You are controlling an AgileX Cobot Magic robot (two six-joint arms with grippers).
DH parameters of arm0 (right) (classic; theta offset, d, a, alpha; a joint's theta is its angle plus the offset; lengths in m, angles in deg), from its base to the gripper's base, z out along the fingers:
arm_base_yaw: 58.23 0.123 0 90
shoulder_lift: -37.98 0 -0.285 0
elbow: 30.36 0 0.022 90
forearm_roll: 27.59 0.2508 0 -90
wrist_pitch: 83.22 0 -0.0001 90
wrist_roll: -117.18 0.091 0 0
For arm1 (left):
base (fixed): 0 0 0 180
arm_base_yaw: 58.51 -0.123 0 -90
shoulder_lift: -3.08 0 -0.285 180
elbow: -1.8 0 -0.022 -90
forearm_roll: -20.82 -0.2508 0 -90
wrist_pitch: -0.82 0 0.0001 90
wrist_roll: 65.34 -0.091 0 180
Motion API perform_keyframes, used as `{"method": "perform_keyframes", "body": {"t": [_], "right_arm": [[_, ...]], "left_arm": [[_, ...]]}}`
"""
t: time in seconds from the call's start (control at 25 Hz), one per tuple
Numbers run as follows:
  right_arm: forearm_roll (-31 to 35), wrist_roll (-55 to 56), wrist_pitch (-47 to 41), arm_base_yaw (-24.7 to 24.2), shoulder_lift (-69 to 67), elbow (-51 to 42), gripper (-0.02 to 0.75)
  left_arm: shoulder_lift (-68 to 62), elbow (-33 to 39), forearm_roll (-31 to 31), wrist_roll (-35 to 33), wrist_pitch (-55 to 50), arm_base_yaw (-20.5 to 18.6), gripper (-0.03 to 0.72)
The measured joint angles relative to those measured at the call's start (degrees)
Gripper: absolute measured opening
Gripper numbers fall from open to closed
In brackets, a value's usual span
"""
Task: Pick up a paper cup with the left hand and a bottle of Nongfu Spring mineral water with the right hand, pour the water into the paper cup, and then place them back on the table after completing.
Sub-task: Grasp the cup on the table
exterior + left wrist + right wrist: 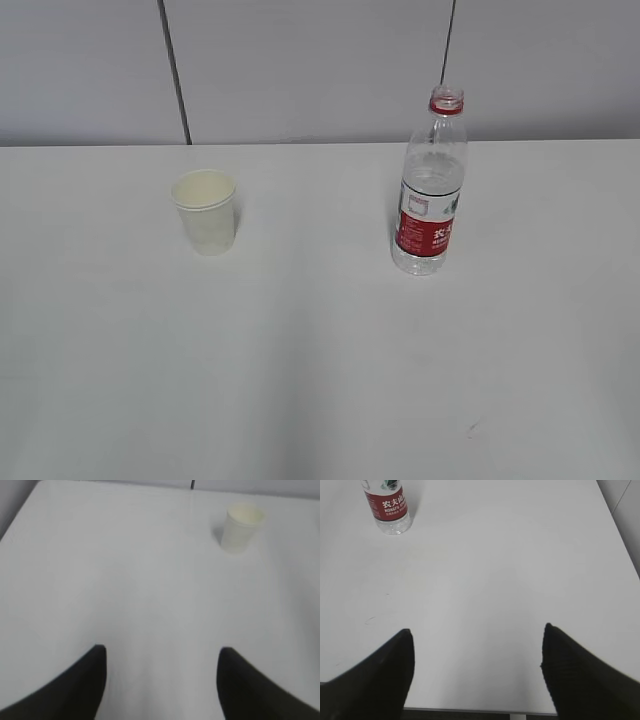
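Nearest the wrist cameras, both grippers are seen spread apart and empty above the table point(320, 380): the left gripper point(162, 680) with its dark fingers parted over bare white surface, the right gripper point(477, 670) spread wider still, near the table's front edge. Neither arm is shown in the exterior view, so both are judged to be held back, low and level, before any reach.

Farther out, the paper cup point(206, 212) is found upright on the left, well apart from everything. It is judged light, thin-walled and easily crushed, so a gentle hold at mid-body, below the rolled rim, is called for.

Farther right, the bottle point(431, 190) is stood upright with its cap apparently off and the water point(422, 258) reaching partway up. It is judged heavier, smooth and somewhat squeezable; a firm hold around the red label is suggested, or spilling may be risked.
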State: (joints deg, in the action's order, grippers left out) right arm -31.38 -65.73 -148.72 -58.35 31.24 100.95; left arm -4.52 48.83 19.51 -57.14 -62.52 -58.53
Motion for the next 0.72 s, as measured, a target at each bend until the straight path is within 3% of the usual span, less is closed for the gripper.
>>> {"method": "perform_keyframes", "body": {"t": [0.72], "right_arm": [[0.0, 0.0, 0.0, 0.0, 0.0, 0.0, 0.586]], "left_arm": [[0.0, 0.0, 0.0, -0.9, 0.0, 0.0, 0.435]]}}
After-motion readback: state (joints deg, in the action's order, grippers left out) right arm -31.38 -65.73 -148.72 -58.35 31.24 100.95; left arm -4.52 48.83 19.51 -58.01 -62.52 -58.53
